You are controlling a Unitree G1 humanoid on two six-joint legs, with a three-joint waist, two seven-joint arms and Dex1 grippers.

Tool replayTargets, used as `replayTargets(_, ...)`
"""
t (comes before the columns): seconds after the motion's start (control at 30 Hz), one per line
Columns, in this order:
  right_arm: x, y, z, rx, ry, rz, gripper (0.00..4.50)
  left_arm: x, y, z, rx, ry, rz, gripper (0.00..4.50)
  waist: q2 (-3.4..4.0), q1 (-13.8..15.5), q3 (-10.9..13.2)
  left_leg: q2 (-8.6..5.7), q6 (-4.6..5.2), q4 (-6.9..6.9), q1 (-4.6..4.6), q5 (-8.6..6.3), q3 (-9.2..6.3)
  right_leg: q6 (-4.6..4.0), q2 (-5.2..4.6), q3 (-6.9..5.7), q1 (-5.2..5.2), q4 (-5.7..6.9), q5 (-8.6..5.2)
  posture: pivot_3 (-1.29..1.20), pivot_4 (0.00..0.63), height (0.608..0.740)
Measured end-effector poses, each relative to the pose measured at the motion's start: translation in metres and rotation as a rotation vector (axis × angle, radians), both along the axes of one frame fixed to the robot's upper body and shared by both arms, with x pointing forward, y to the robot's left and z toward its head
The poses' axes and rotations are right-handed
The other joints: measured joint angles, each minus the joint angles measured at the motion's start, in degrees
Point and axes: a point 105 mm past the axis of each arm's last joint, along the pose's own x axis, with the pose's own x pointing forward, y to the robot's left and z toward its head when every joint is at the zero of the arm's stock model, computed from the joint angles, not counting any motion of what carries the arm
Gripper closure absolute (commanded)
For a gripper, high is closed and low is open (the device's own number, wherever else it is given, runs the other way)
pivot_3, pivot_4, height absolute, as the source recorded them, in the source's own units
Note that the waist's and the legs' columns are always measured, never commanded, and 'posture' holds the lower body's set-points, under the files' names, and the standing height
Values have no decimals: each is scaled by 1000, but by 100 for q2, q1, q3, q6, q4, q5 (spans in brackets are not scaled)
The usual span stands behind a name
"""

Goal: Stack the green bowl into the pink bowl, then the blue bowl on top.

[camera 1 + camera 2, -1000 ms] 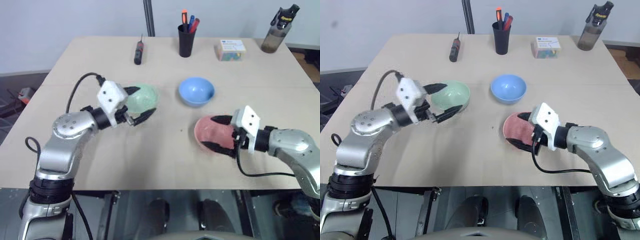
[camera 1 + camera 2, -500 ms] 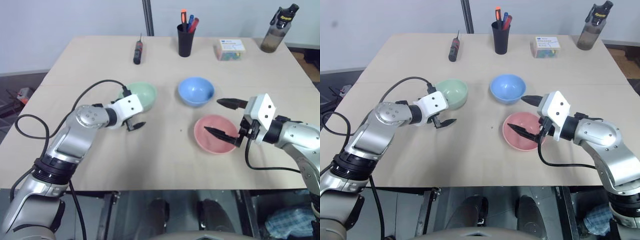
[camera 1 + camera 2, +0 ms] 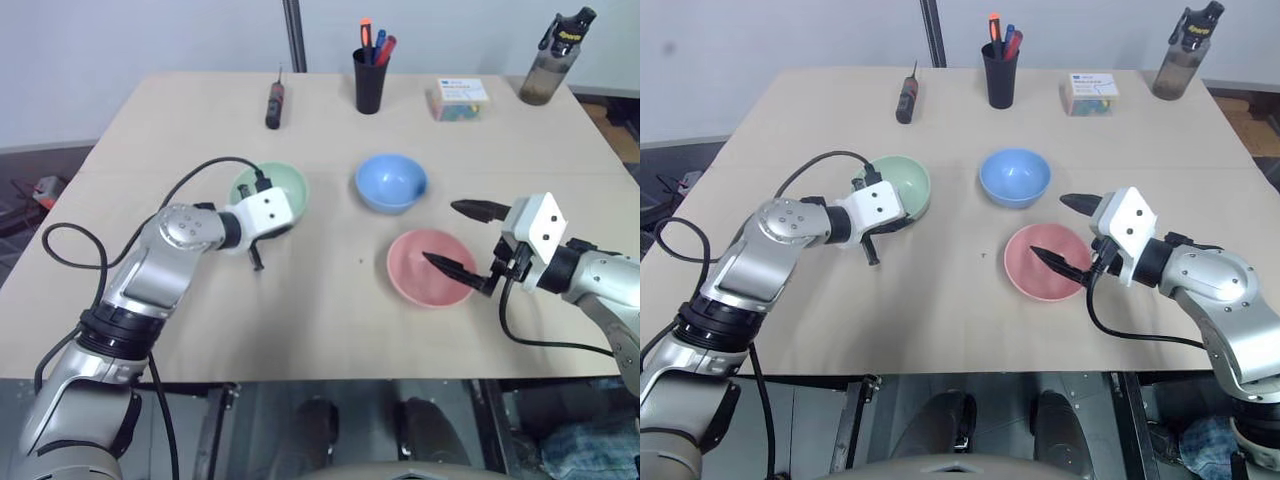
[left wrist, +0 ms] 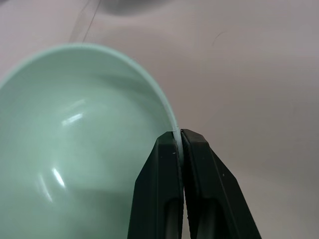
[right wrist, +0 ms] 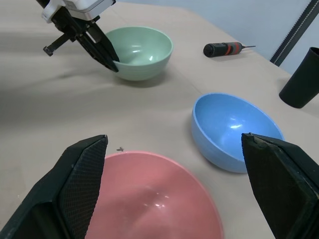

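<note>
The left gripper (image 4: 179, 137) had its jaws pinching the near rim of the green bowl (image 3: 275, 190), left on the tabletop (image 3: 320, 310). The right gripper (image 3: 462, 240) hovered, jaws spread, over the pink bowl (image 3: 425, 265). Next, I'd judge: lift green rightward into pink

Bowls: three (image 3: 270, 190). Screwdriver (image 3: 274, 104): one. Bottle (image 3: 552, 60): one.

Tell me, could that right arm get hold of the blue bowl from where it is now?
Probably yes. The right gripper stands open over the pink bowl, and the blue bowl sits just beyond on bare table, nothing between.
</note>
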Motion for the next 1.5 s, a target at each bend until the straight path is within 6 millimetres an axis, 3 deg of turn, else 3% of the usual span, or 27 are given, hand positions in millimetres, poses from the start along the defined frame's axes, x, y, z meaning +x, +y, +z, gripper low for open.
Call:
replayTargets(0.07, -2, -6, -1, 4, -1, -22, 0, -6, -18, 10, -54, -28, -91, 4380, -2, 41, 1, 0, -2, 2, -7, 1, -6, 0, -3, -6, 0, -2, 0, 0, 150, 740)
replayTargets(0.17, -11, -19, -3, 20, 3, -66, 0, -24, -57, 39, -151, -96, -308, 4380, -6, 126, 3, -2, -2, 8, -14, 1, -7, 0, -7, -7, -1, -6, 0, 0, 150, 740)
replayTargets(0.3, -29, -35, -3, 47, 14, -117, 0, -42, -79, 62, -154, -114, -491, 4380, -2, 127, 0, -1, 2, 7, 0, -1, -2, 0, -1, -3, 7, -1, 0, 0, 150, 740)
replayTargets(0.47, -52, -54, -11, 57, 49, -205, 0, -57, -109, 52, -133, -29, -741, 4380, -1, 111, 0, -7, 16, 13, 6, -9, 5, 0, 2, 3, 11, 6, 0, 0, 150, 740)
replayTargets(0.83, -97, -71, -18, 12, 41, -314, 0, -61, -134, 53, -71, 25, -1013, 4380, 1, 129, -2, -13, 18, 16, 7, -10, 4, 2, 10, 4, 15, 2, -1, 0, 150, 740)
replayTargets(1.0, -109, -78, -16, -14, 32, -332, 0, -64, -144, 54, -69, 28, -1109, 4380, 2, 114, -3, -11, 20, 16, 12, -11, 5, 1, 11, 5, 17, 4, -1, 0, 150, 740)
replayTargets(1.03, -109, -79, -15, -18, 23, -331, 0, -65, -145, 54, -71, 35, -1125, 3795, 2, 102, -3, -10, 21, 16, 13, -11, 6, 2, 12, 7, 17, 5, -1, 0, 150, 740)
replayTargets(1.07, -109, -79, -14, -19, 15, -326, 0, -66, -147, 54, -76, 42, -1142, 3626, 2, 94, -3, -10, 21, 16, 14, -12, 6, 2, 12, 7, 17, 5, -1, 0, 150, 740)
replayTargets(1.17, -106, -79, -12, -23, 2, -319, 0, -68, -151, 56, -99, 47, -1153, 2312, 3, 77, -3, -6, 21, 17, 13, -12, 6, 2, 11, 7, 17, 5, -1, 0, 150, 740)
replayTargets(1.2, -105, -78, -11, -22, -5, -315, 0, -67, -151, 56, -104, 48, -1146, 2312, 3, 74, -3, -6, 21, 17, 13, -12, 6, 2, 11, 7, 17, 6, -1, 0, 150, 740)
replayTargets(1.33, -99, -71, -9, -12, -17, -280, 0, -52, -149, 65, -121, 12, -1041, 2312, 3, 62, -3, -6, 21, 17, 14, -12, 3, 2, 12, 5, 17, 6, -1, 0, 150, 740)
replayTargets(1.4, -95, -68, -9, -6, -24, -267, 0, -27, -139, 70, -79, -39, -900, 2312, 2, 59, -3, -12, 21, 18, 15, -12, 2, 2, 12, 4, 17, 8, -1, 0, 150, 740)
replayTargets(1.47, -87, -62, -6, 5, -38, -228, 0, 23, -114, 80, 43, -146, -631, 2312, 0, 39, -3, -18, 24, 21, 16, -13, 4, 4, 12, 6, 18, 9, -1, 0, 150, 740)
replayTargets(1.5, -86, -61, -6, 6, -43, -223, 0, 28, -111, 82, 55, -163, -604, 2312, 0, 39, -3, -19, 24, 20, 15, -13, 2, 4, 12, 4, 19, 7, -1, 0, 150, 740)
